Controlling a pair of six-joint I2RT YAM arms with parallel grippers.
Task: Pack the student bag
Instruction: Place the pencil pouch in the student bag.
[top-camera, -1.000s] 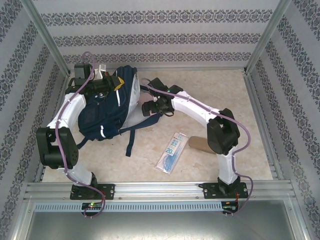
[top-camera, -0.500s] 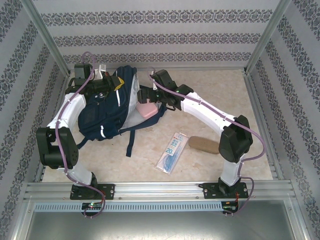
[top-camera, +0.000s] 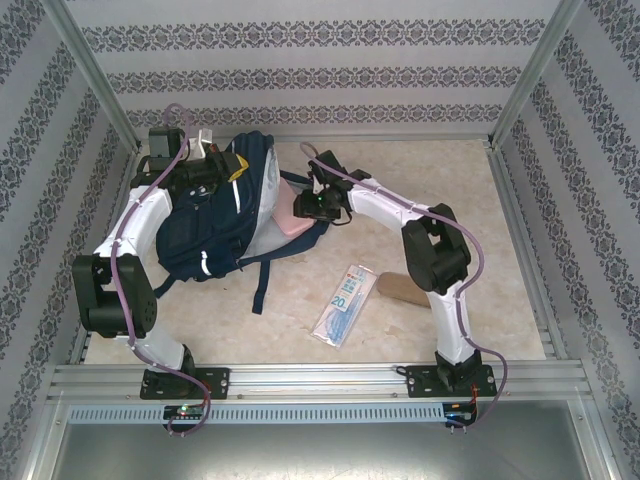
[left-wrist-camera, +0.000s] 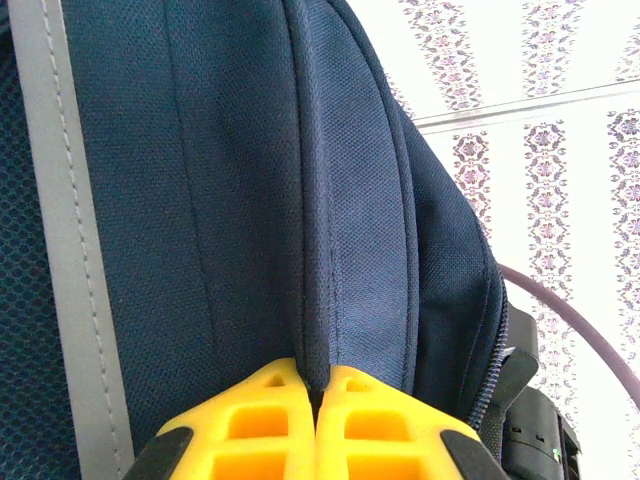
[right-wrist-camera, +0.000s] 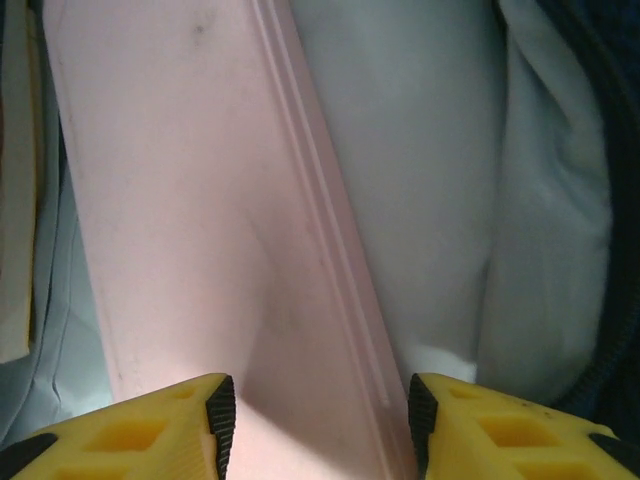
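**Both arms at the bag, loose items mid-table**

Student bag (top-camera: 205, 230) lies back left on the beige table (top-camera: 450, 200), its open mouth facing right. Left gripper (top-camera: 228, 165) is at the bag's top edge. Right gripper (top-camera: 312, 205) is over a pink case (top-camera: 290, 224) in the mouth. Clear packet (top-camera: 343, 300) marked 20 lies mid-table. Brown object (top-camera: 395, 288) lies near it, partly behind the right arm.
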